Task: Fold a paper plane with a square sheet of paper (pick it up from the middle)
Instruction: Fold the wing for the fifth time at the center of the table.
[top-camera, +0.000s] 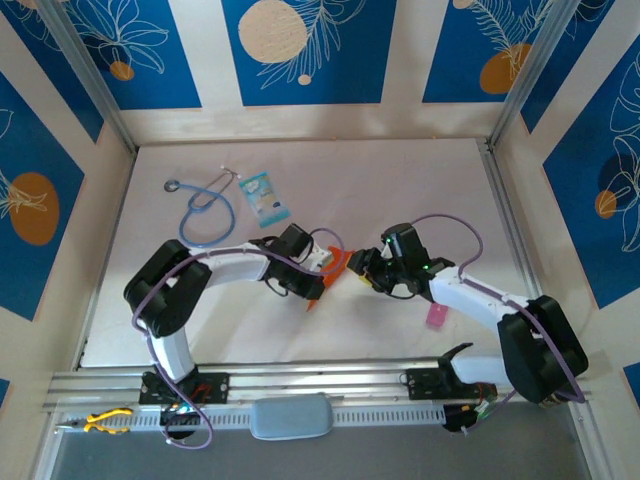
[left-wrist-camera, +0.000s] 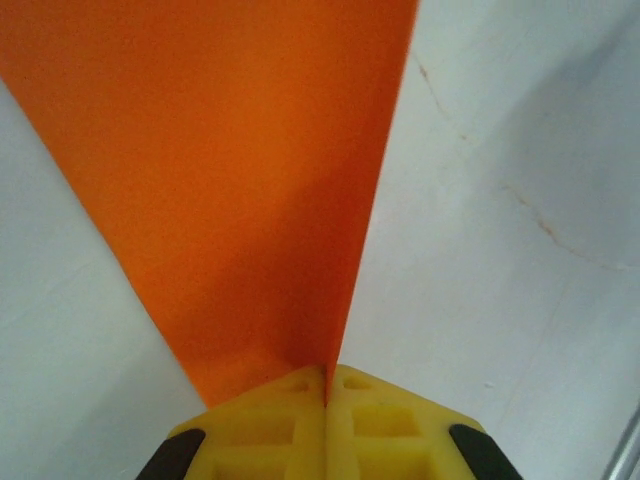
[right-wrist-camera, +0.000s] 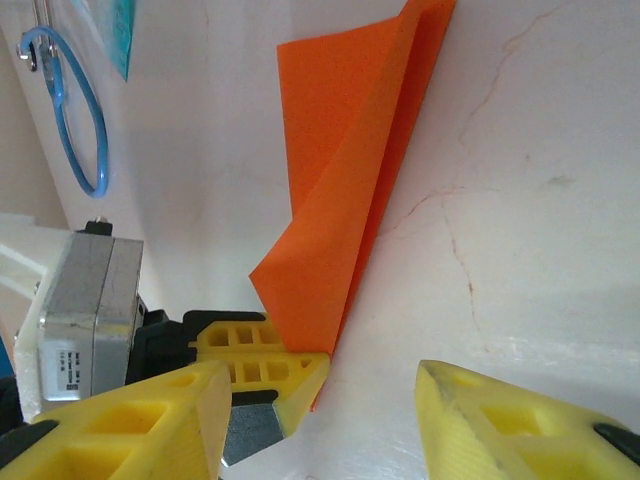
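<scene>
The orange square sheet of paper (right-wrist-camera: 340, 200) is folded over on itself into a narrow, tapering shape that stands up off the white table. My left gripper (left-wrist-camera: 325, 385) is shut on its lower corner, yellow fingers (right-wrist-camera: 262, 358) pressed together on the crease. From above, the paper (top-camera: 337, 262) lies between the two grippers at the table's middle. My right gripper (right-wrist-camera: 320, 420) is open just to the right of the paper, its jaws wide apart with nothing between them. In the top view the left gripper (top-camera: 322, 266) and right gripper (top-camera: 362, 272) almost face each other.
A blue stethoscope (top-camera: 205, 210) and a light-blue packet (top-camera: 265, 197) lie at the back left. A small pink strip (top-camera: 436, 317) sits near the right arm. Yellow-handled pliers (top-camera: 105, 421) rest on the front rail. Patterned walls enclose the table.
</scene>
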